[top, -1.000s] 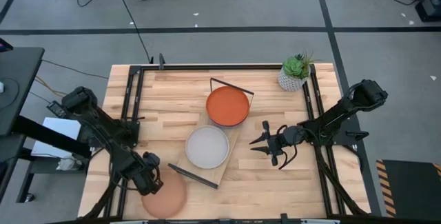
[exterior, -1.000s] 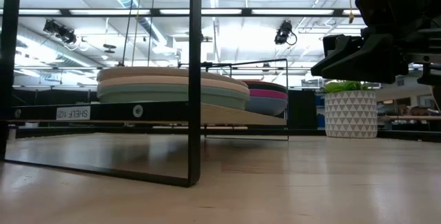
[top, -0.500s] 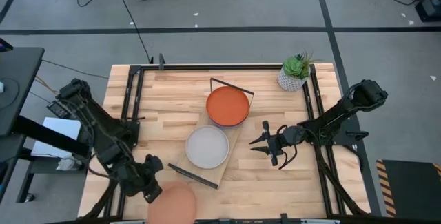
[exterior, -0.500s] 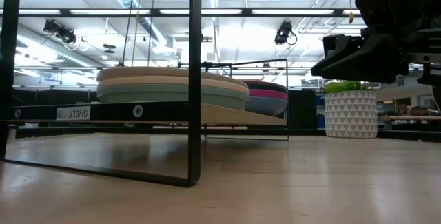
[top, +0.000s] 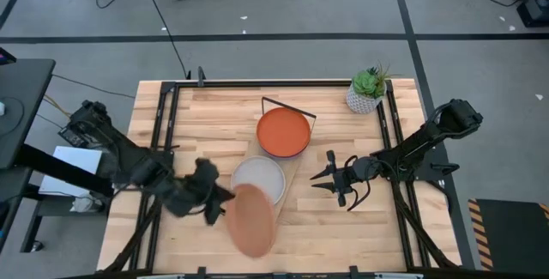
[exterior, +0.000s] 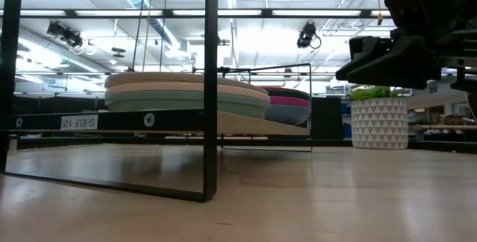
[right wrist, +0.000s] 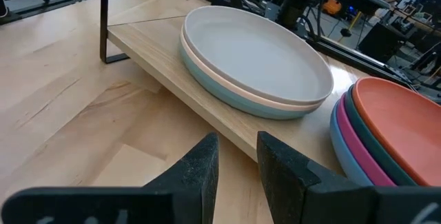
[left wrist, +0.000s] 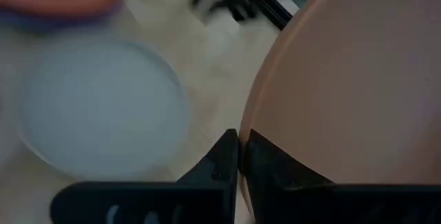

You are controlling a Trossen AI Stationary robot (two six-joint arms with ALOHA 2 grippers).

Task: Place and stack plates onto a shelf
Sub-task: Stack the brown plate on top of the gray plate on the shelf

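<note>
My left gripper (top: pixel 221 205) (left wrist: pixel 239 156) is shut on the peach plate (top: pixel 251 221) (left wrist: pixel 344 79) above the near end of the shelf (top: pixel 296 166) (right wrist: pixel 227 124). The light-wood shelf holds two stacks. The nearer stack has a grey plate on top (top: pixel 257 183) (right wrist: pixel 255 52), over cream and pale teal ones. The farther stack has an orange plate on top (top: pixel 283 132) (right wrist: pixel 400 120), over teal, pink and blue. My right gripper (top: pixel 328 178) (right wrist: pixel 238 162) is open and waits to the right of the shelf. The low view does not show the peach plate. My left gripper pinches the peach plate by its rim (left wrist: pixel 258 138) between the two fingers. It comes from the table's left side. The plate is lifted clear and tipped steeply, its far rim hanging over the shelf's near end.
A white plant pot (top: pixel 364 94) (exterior: pixel 380 123) stands at the far right corner. Thin black wire frames (top: pixel 289 110) (exterior: pixel 211 86) rise at both ends of the shelf. Bare tabletop lies left of the shelf (top: pixel 197 124) and near the right gripper (top: pixel 343 227).
My left gripper has lifted the peach plate from the near left corner of the table. It carried the plate right and away from the near edge, toward the shelf's near end. The plate has tipped from flat to steeply tilted. The right arm has kept still.
</note>
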